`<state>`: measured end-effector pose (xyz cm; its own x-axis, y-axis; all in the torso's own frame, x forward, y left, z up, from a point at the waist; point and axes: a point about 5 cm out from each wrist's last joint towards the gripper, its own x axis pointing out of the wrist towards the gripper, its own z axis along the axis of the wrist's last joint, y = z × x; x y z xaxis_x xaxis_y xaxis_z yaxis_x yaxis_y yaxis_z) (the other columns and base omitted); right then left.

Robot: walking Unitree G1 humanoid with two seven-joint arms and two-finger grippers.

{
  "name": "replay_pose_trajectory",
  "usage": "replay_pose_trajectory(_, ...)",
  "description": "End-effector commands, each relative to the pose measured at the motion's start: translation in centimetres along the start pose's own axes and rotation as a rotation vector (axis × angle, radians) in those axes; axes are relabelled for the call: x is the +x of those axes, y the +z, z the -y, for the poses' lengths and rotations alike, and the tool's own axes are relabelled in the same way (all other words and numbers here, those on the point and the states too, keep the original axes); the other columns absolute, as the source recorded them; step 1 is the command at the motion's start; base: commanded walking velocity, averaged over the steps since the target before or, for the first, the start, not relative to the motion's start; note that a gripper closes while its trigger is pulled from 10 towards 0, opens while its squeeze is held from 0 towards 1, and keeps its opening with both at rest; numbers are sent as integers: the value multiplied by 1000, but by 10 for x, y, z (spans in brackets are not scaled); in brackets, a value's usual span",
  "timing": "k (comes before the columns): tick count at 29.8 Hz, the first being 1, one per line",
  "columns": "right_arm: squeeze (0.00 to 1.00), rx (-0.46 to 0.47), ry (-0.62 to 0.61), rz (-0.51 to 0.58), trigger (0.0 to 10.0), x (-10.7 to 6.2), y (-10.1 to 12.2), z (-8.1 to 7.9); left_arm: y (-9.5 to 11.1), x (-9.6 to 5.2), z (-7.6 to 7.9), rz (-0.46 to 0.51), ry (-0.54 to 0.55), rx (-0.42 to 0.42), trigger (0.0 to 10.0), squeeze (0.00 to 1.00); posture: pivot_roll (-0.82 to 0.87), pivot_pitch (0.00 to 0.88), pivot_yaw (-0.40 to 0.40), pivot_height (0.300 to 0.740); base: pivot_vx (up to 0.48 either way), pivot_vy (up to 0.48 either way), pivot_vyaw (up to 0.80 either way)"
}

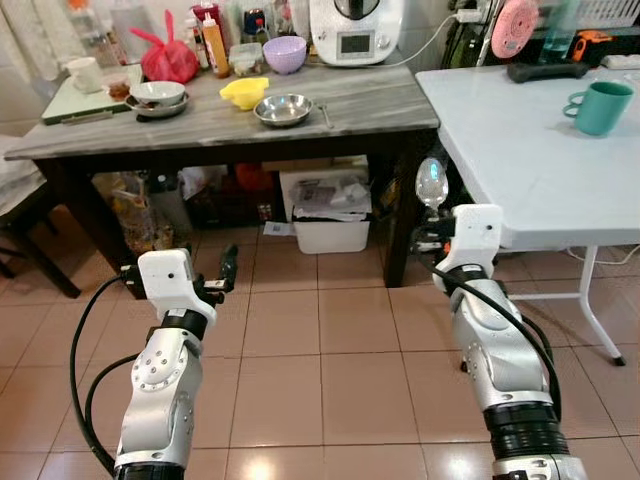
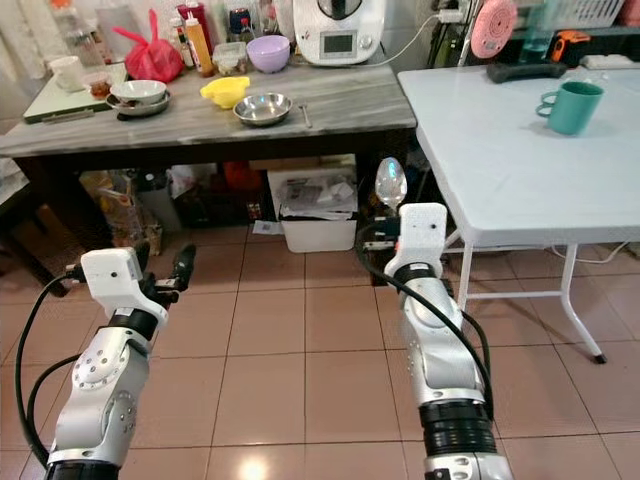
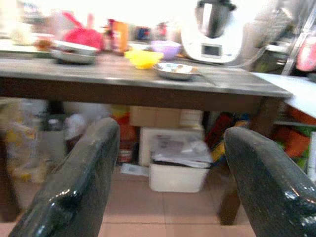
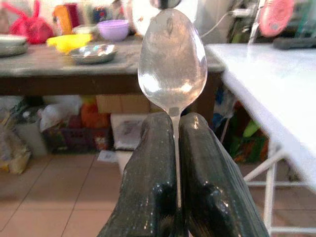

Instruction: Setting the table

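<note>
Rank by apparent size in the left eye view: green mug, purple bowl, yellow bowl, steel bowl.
1. Steel bowl and green mug: look alike, not ranked.
2. Yellow bowl and purple bowl: close. The purple one sits farther back on the grey table, so unsure.

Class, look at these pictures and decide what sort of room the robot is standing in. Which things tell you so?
Most likely a home kitchen or dining area. A grey table carries bowls, sauce bottles and a white cooking machine; a white folding table holds a green mug; the right gripper holds a spoon.
</note>
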<state>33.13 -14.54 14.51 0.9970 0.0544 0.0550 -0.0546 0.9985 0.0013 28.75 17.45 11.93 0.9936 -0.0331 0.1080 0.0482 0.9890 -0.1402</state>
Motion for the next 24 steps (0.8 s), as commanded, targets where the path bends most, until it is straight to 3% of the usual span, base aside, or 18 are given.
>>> replay_pose_trajectory(1,0,7,27,31,10000,3,8,-7,5,0,-4,20,3,2,10000,0,-114,26,66,740,0,0,0)
replay_pose_trajectory(8,0,3,26,35,10000,3,8,-6,4,-1,-4,20,3,14,10000,0,-116,28,67,740,0,0,0)
replay_pose_trajectory(24,0,-5,29,40,10000,3,10,-8,4,-1,-3,20,-13,9,10000,0,-119,28,68,740,304,0,0)
